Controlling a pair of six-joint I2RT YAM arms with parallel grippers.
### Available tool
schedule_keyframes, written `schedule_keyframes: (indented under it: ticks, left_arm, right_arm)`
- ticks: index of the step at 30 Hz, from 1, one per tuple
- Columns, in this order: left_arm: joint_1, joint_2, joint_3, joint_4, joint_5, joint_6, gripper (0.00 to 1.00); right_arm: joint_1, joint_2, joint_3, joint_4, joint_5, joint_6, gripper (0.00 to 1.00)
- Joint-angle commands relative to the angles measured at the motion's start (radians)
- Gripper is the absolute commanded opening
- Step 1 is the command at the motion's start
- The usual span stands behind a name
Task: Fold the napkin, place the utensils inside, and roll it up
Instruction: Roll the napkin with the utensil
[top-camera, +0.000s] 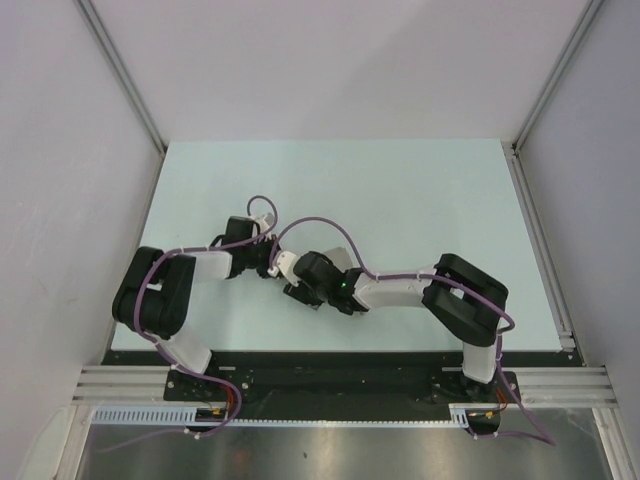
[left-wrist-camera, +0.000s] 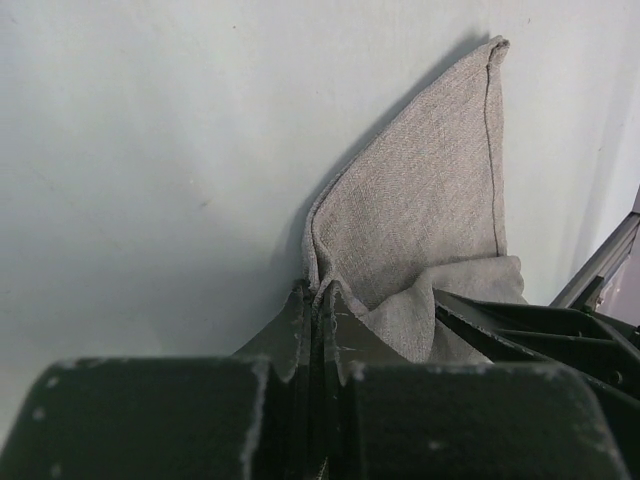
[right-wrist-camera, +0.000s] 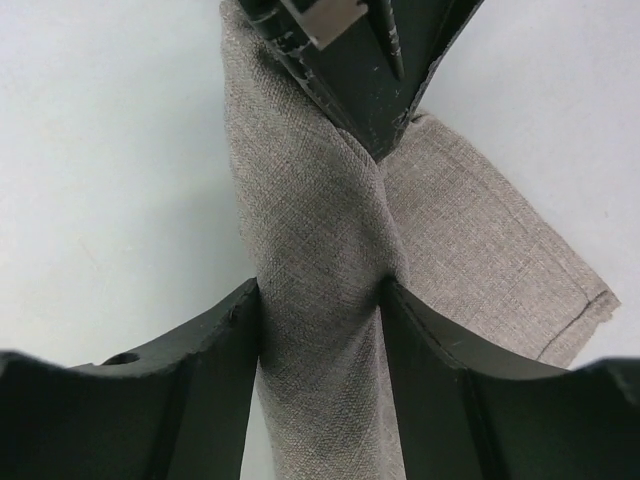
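The grey-beige napkin (right-wrist-camera: 320, 330) is bunched into a thick roll. My right gripper (right-wrist-camera: 320, 300) is closing on it, one finger at each side. My left gripper (left-wrist-camera: 320, 292) is shut on a folded edge of the napkin (left-wrist-camera: 430, 210), whose loose corner lies flat on the table beyond. The left gripper's black fingers (right-wrist-camera: 370, 100) meet the roll just ahead of the right gripper. In the top view both grippers, left (top-camera: 272, 262) and right (top-camera: 298, 285), are close together mid-table and cover the napkin.
The pale table (top-camera: 400, 200) is walled by white panels at the left, right and back. A metal rail (top-camera: 540, 240) runs along the right edge. The right gripper's black finger (left-wrist-camera: 530, 330) shows at the right of the left wrist view.
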Motion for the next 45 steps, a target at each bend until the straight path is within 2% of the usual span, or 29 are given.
schedule_keyframes:
  ticks: [1,2,4,6,8,9,13,17,20,27,32,37,40,42,43,45]
  left_arm:
    - [0.008,-0.001,0.043,-0.074,-0.036,0.016,0.01]
    - [0.011,-0.009,0.047,-0.074,-0.036,0.014,0.03]
    - [0.020,-0.018,0.063,-0.074,-0.045,0.007,0.16]
    - [0.040,-0.044,0.072,-0.076,-0.059,-0.001,0.36]
    - [0.066,-0.070,0.078,-0.078,-0.093,-0.013,0.49]
    - [0.075,-0.102,0.078,-0.082,-0.108,-0.018,0.63]
    - [0.112,-0.186,0.040,-0.084,-0.194,-0.024,0.76]
    - [0.120,-0.271,-0.044,-0.056,-0.246,-0.032,0.77]
    - [0.120,-0.347,-0.133,0.020,-0.195,-0.029,0.77]
    - [0.097,-0.518,-0.311,0.142,-0.102,-0.044,0.76]
    - [0.086,-0.587,-0.354,0.128,-0.119,-0.065,0.71]
    - [0.086,-0.559,-0.368,0.139,-0.095,-0.068,0.67]
    - [0.086,-0.515,-0.368,0.171,-0.078,-0.075,0.62]
    - [0.085,-0.477,-0.361,0.182,-0.056,-0.078,0.58]
    - [0.085,-0.466,-0.361,0.200,-0.050,-0.081,0.51]
    - [0.085,-0.443,-0.359,0.212,-0.042,-0.084,0.46]
  right_arm:
    - [-0.025,0.050,0.027,-0.141,-0.140,0.038,0.53]
    - [-0.030,0.053,0.034,-0.170,-0.154,0.044,0.53]
    - [-0.047,0.064,0.045,-0.198,-0.209,0.064,0.47]
    - [-0.059,0.081,0.079,-0.256,-0.268,0.076,0.37]
    - [-0.079,0.102,0.103,-0.317,-0.319,0.092,0.31]
    - [-0.085,0.105,0.122,-0.334,-0.374,0.096,0.28]
    - [-0.136,0.093,0.148,-0.387,-0.509,0.135,0.20]
    - [-0.171,0.079,0.180,-0.397,-0.676,0.205,0.17]
    - [-0.182,0.105,0.237,-0.436,-0.741,0.224,0.17]
    - [-0.229,0.202,0.341,-0.480,-0.827,0.253,0.16]
    - [-0.271,0.275,0.396,-0.480,-0.898,0.279,0.17]
    - [-0.294,0.334,0.438,-0.482,-0.922,0.290,0.17]
    - [-0.298,0.352,0.453,-0.483,-0.930,0.290,0.17]
    - [-0.300,0.357,0.456,-0.483,-0.930,0.290,0.17]
    - [-0.303,0.358,0.459,-0.483,-0.931,0.290,0.17]
    - [-0.305,0.361,0.459,-0.483,-0.930,0.291,0.17]
